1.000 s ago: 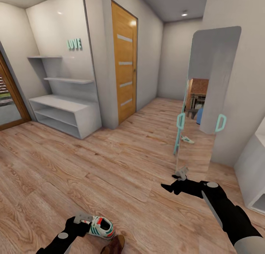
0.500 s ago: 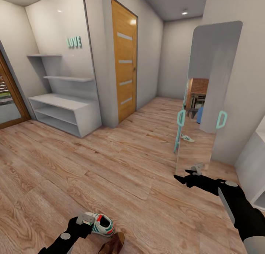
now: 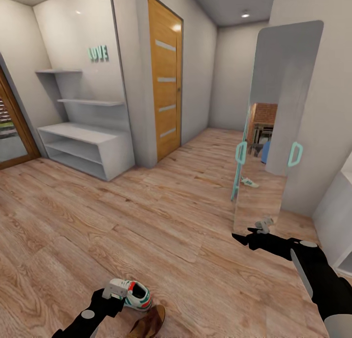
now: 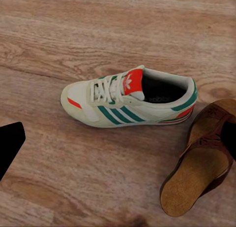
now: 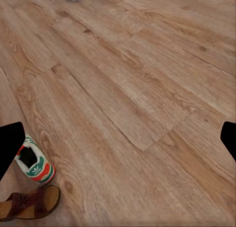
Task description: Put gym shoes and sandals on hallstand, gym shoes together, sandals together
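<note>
Hovering at the lower left of the head view, the left end effector [image 3: 113,292] hangs just above the cream-white gym shoe with teal-green stripes and a red-orange tongue [image 3: 134,295], its fingers spread wide and holding nothing. In the left wrist view that shoe [image 4: 129,98] lies on the light-brown wood-plank corridor floor [image 3: 161,220], its heel just beside a dark-brown leather sandal with a tan footbed [image 4: 202,159]. The right end effector [image 3: 239,237], at the lower right, is also spread and empty. The light-grey hallstand with two open shelves [image 3: 85,148] stands well apart at the left, its shelves bare, so I judge no footwear placed yet. Teal letters on the wall [image 3: 98,53] appear to read "LOVE"; the shoe's tongue bears a white trefoil-like logo.
</note>
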{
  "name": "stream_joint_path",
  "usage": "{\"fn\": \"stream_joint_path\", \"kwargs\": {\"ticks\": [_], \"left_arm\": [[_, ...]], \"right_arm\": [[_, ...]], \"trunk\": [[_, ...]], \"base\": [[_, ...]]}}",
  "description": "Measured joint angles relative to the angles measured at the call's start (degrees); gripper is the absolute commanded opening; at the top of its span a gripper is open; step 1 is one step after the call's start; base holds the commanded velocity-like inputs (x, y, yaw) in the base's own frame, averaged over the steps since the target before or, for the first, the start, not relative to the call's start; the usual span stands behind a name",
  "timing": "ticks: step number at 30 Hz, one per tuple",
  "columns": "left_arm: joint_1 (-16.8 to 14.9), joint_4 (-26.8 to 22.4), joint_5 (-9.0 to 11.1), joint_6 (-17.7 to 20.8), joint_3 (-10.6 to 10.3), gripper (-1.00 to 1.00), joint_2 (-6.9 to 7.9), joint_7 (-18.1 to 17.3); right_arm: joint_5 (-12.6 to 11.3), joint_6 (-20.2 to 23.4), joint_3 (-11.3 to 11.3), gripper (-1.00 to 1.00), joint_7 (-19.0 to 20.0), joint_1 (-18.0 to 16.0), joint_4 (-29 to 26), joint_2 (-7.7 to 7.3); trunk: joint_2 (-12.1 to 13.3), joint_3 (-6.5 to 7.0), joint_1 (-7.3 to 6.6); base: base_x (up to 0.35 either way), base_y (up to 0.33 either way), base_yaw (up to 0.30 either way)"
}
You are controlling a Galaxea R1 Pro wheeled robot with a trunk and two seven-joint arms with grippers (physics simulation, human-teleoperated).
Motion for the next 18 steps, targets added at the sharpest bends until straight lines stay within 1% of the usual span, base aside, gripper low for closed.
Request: {"fn": "stream_joint_path", "kwargs": {"ticks": [3, 6, 12, 13, 15, 16, 17, 18], "left_arm": [[0.00, 0.00, -0.01, 0.00, 0.00, 1.00, 0.00, 0.00], [-0.01, 0.01, -0.05, -0.01, 0.00, 1.00, -0.01, 0.00], [-0.01, -0.04, -0.32, -0.07, -0.11, 1.00, -0.01, 0.01], [-0.01, -0.05, -1.11, -0.08, -1.39, 1.00, 0.05, 0.04], [-0.01, -0.06, -1.59, -0.09, -2.49, 1.00, 0.06, 0.02], [-0.03, -0.06, -2.07, -0.05, -4.53, 1.00, 0.06, -0.16], [-0.06, -0.09, -2.19, -0.03, -5.36, 1.00, 0.05, -0.36], [-0.19, -0.27, -2.34, 0.08, -7.00, 1.00, 0.01, -1.11]], "right_arm": [[0.00, 0.09, -0.01, 1.00, 0.02, -0.01, -0.02, -0.03], [-0.01, 0.13, -0.02, 1.00, 0.02, 0.03, -0.04, -0.03], [-0.02, 0.14, -0.02, 1.00, 0.02, 0.02, -0.04, 0.01], [-0.03, 0.14, -0.02, 1.00, 0.02, 0.00, -0.04, 0.00], [-0.03, 0.14, -0.02, 1.00, 0.02, 0.00, -0.04, 0.01], [-0.02, 0.14, -0.02, 1.00, 0.02, 0.02, -0.04, 0.01], [-0.02, 0.14, -0.02, 1.00, 0.02, 0.01, -0.04, 0.00], [-0.02, 0.14, -0.02, 1.00, 0.02, -0.01, -0.04, -0.01]], "trunk": [[-1.20, -0.54, 0.66], [-2.41, -1.11, 1.32], [-2.42, -1.26, 1.32], [-2.42, -1.28, 1.32], [-2.42, -1.34, 1.32], [-2.42, -1.36, 1.32], [-2.42, -1.38, 1.32], [-2.42, -1.39, 1.32]], "base": [[0.000, 0.000, -0.035], [0.000, 0.000, -0.187], [0.000, 0.000, -0.247], [0.000, 0.000, -0.274], [0.000, 0.000, -0.242], [0.000, 0.000, -0.168], [0.000, 0.000, -0.107], [0.000, 0.000, -0.086]]}}
